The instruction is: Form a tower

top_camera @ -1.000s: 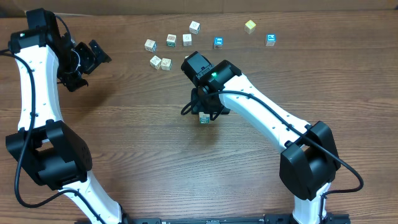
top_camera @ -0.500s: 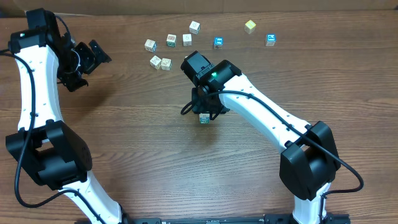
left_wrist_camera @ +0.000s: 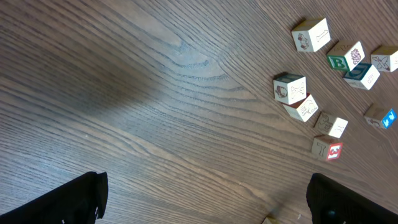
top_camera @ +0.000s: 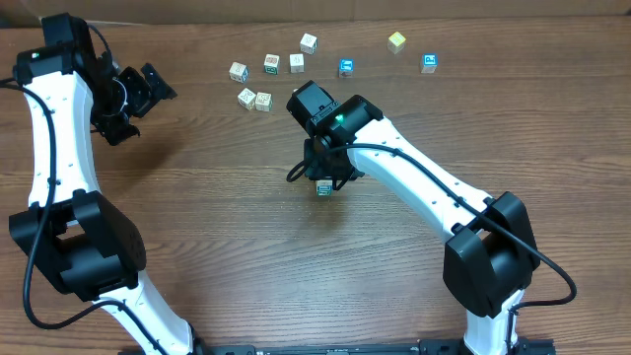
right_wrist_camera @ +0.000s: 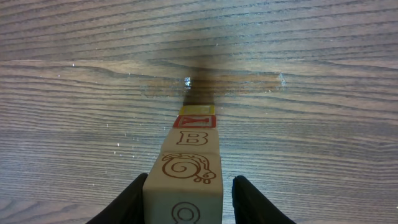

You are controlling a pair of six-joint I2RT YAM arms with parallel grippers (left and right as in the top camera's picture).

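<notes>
Treat the tower (top_camera: 322,185) at mid-table as light, stiff, smooth-faced and quick to topple, taking only its top cube (right_wrist_camera: 186,171) by opposite flat sides, as with the right gripper (right_wrist_camera: 189,200) set narrow around it — clamped or not, impossible to tell — and the left gripper (left_wrist_camera: 214,202) wide open, well apart.

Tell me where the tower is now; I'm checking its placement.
Overhead, the tower stands mid-table under the right arm, nearer the robot than the loose cubes; the right pincer flanks its top cube.

Tower (top_camera: 322,187) mostly hidden overhead
</notes>
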